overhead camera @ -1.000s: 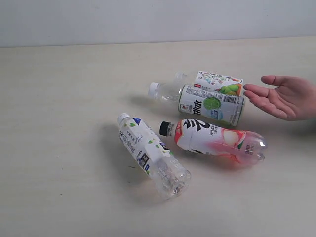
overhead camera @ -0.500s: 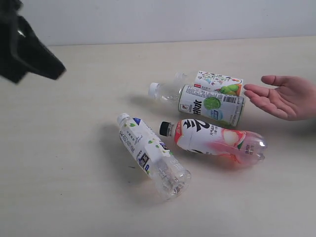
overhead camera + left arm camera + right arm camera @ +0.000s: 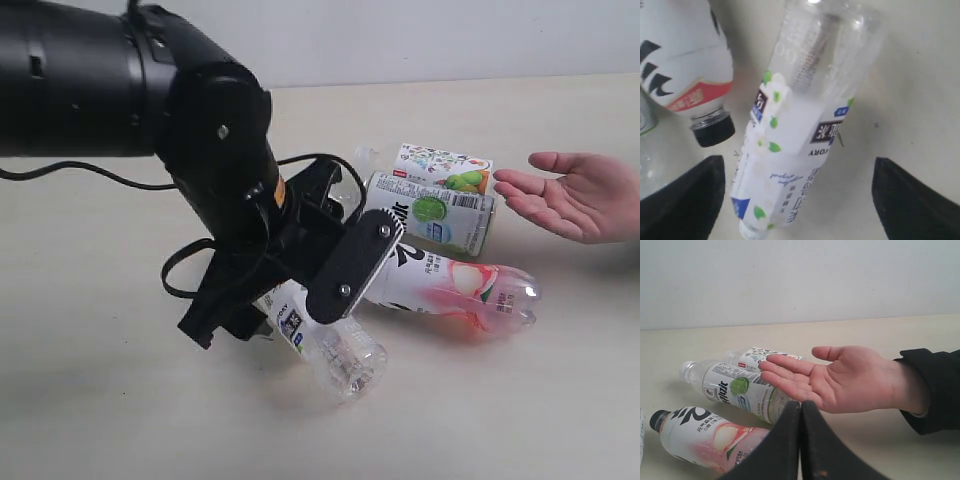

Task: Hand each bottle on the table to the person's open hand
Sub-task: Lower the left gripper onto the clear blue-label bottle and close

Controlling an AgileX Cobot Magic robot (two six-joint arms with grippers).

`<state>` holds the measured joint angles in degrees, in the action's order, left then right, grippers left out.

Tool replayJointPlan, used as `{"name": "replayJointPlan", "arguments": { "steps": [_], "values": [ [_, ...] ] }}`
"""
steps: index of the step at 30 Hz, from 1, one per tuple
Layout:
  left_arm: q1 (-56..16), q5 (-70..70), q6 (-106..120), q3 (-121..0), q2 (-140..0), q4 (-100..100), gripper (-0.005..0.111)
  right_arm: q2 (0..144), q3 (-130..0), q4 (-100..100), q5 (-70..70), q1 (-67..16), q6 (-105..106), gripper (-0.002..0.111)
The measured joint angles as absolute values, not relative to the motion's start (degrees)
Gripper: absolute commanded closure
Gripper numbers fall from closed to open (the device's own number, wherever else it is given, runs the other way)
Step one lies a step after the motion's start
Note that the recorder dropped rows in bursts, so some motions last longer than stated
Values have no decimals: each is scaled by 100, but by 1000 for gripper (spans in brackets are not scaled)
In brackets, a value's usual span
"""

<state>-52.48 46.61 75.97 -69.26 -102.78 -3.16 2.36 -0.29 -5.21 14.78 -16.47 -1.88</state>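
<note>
Four bottles lie on the table (image 3: 90, 410). The leaf-print bottle (image 3: 343, 357) (image 3: 800, 130) lies nearest the front, and my left gripper (image 3: 262, 322) (image 3: 796, 210) hangs open over its middle, one finger (image 3: 685, 200) on each side, not touching. The pink bottle with the black cap (image 3: 460, 285) (image 3: 682, 60) (image 3: 705, 437) lies beside it. Behind are the lime-label bottle (image 3: 435, 213) (image 3: 740, 389) and the patterned bottle (image 3: 445, 165) (image 3: 756, 358). The person's open hand (image 3: 575, 198) (image 3: 845, 377) waits palm up at the right. My right gripper (image 3: 801, 407) is shut and empty, just in front of the hand.
A pale wall runs behind the table's far edge. The left arm's black body (image 3: 120, 80) and its cable (image 3: 175, 275) hide the table's middle left in the exterior view. The person's dark sleeve (image 3: 935, 390) lies at the right.
The left arm has swung in from the upper left and come down over the leaf-print bottle. The bottles and the hand have not moved.
</note>
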Motion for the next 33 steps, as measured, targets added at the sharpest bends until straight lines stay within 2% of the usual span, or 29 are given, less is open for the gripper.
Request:
{"name": "replayJointPlan", "arguments": {
  "steps": [10,20,21,23,24,27,28,33],
  "values": [
    [-5262,4029,7597,-6926,-10993,-667,30,236,-29,-521,1478,-1647,-187,108],
    [-5262,3999,7597,-6926,-11329,-708,32,236,-29,-521,1478,-1647,-187,108],
    [-5262,3999,7597,-6926,-11329,-708,36,236,-29,-521,1478,-1647,-187,108],
    [-5262,3999,7582,-6926,-11340,-708,55,236,-29,-521,1478,-1647,-187,108],
    [-5262,3999,7533,-6926,-11340,-708,74,236,-29,-521,1478,-1647,-187,108],
    [-5262,4033,7194,-6926,-11340,-718,102,236,-29,-521,1478,-1647,-187,108],
    [-5262,4047,7134,-6926,-11340,-718,106,236,-29,-521,1478,-1647,-187,108],
    [-5338,4366,6825,-6926,-11203,-718,106,236,-29,-521,1478,-1647,-187,108]
  ]
}}
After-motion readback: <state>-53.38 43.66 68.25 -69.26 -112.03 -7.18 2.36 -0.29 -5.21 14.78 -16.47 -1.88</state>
